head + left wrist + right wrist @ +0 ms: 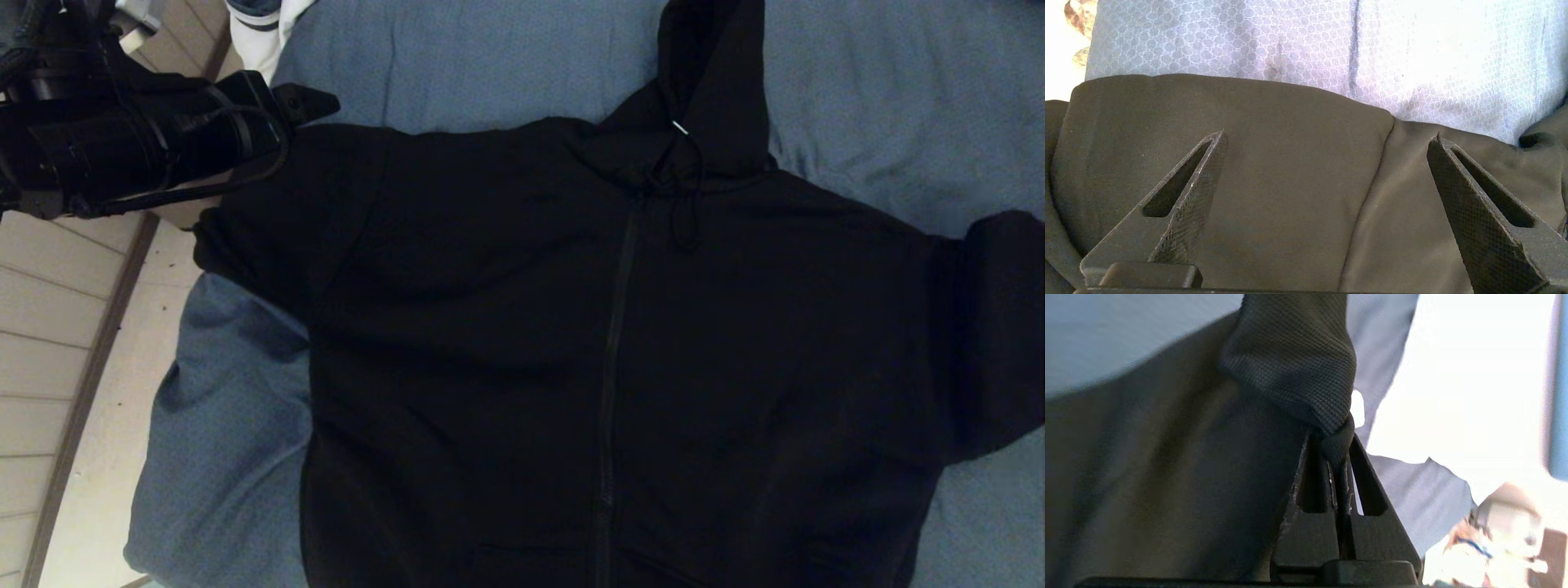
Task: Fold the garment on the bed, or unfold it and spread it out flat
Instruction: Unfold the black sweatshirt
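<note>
Black cloth covers most of the head view: the garment lies front up on the bed, zipper shut and running down its middle, hood pointing toward the far side, drawstring looped just below the neck. 1 sleeve runs out from the body at the robot's left side, near the mattress edge; the other reaches off toward the robot's right. The left tool hangs over that left sleeve with its 2 fingers spread wide apart and nothing between them, blue-grey sheet showing past the cloth. The right tool is outside the head view; in its wrist view its fingers are pinched together on a bunched fold of the garment's black fabric. Pale floor shows beside the bed.
</note>
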### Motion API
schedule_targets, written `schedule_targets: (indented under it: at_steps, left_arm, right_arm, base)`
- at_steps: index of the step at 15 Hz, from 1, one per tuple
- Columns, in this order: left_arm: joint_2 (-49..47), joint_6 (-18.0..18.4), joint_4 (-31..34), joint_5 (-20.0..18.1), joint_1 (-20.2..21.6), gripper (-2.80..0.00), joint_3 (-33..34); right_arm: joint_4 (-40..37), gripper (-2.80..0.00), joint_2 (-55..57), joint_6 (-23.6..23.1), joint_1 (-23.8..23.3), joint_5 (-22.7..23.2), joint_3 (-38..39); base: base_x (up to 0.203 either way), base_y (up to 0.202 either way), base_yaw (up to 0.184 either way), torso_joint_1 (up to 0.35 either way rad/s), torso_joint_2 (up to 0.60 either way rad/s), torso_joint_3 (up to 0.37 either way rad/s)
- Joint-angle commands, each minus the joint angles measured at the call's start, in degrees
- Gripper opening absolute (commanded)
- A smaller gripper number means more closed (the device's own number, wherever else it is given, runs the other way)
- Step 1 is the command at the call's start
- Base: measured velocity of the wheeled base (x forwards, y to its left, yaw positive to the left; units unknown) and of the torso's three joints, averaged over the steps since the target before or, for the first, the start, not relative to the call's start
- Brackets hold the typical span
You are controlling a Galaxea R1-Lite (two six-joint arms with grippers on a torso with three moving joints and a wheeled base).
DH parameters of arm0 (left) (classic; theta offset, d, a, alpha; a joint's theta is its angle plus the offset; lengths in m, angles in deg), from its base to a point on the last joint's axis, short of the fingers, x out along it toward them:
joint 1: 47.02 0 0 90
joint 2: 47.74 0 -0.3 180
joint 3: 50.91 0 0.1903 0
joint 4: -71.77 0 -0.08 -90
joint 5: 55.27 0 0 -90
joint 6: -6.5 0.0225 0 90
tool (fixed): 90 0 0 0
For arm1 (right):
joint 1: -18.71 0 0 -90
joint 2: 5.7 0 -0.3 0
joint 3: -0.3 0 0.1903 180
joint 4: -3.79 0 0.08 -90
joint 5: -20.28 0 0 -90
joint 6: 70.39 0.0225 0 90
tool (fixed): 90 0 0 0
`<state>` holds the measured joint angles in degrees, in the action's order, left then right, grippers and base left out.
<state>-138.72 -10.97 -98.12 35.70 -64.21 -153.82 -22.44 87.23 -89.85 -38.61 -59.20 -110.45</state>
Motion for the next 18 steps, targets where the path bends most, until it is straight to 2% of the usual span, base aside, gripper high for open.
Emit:
schedule_targets:
  at_steps: [1, 10, 11, 12, 13, 18]
  left_arm:
    - [-0.1, -0.2, -0.1, 0.0, -0.1, 0.0, 0.0]
    - [0.2, -0.2, -0.1, 0.0, -0.1, 0.0, 0.0]
    - [0.2, -0.2, -0.1, 0.0, -0.1, 0.0, 0.0]
    - [0.2, -0.2, -0.1, 0.0, -0.1, 0.0, 0.0]
    - [0.3, -0.2, -0.1, 0.0, -0.2, 0.0, 0.0]
    - [0.7, -0.3, 0.0, 0.0, -0.1, 0.0, -0.1]
  right_arm:
    - [0.3, -2.8, 4.3, -0.1, -2.6, 0.4, -1.4]
    - [1.0, -2.8, 6.0, -1.1, -5.4, 1.3, -3.6]
    - [1.0, -2.56, 6.1, -1.1, -6.2, 2.1, -3.9]
    - [1.1, 0.0, 6.0, -1.4, -7.4, 3.4, -3.5]
    - [1.1, 0.0, 6.0, -1.4, -8.1, 4.8, -4.3]
    - [0.4, 0.0, 5.5, -1.2, -8.4, 6.2, -5.7]
  base:
    - [0.0, 0.0, 0.0, 0.0, 0.0, 0.0]
    - [0.0, 0.0, 0.0, 0.0, 0.0, 0.0]
    - [0.0, 0.0, 0.0, 0.0, 0.0, 0.0]
    - [0.0, 0.0, 0.0, 0.0, 0.0, 0.0]
    - [0.0, 0.0, 0.0, 0.0, 0.0, 0.0]
    - [0.0, 0.0, 0.0, 0.0, 0.0, 0.0]
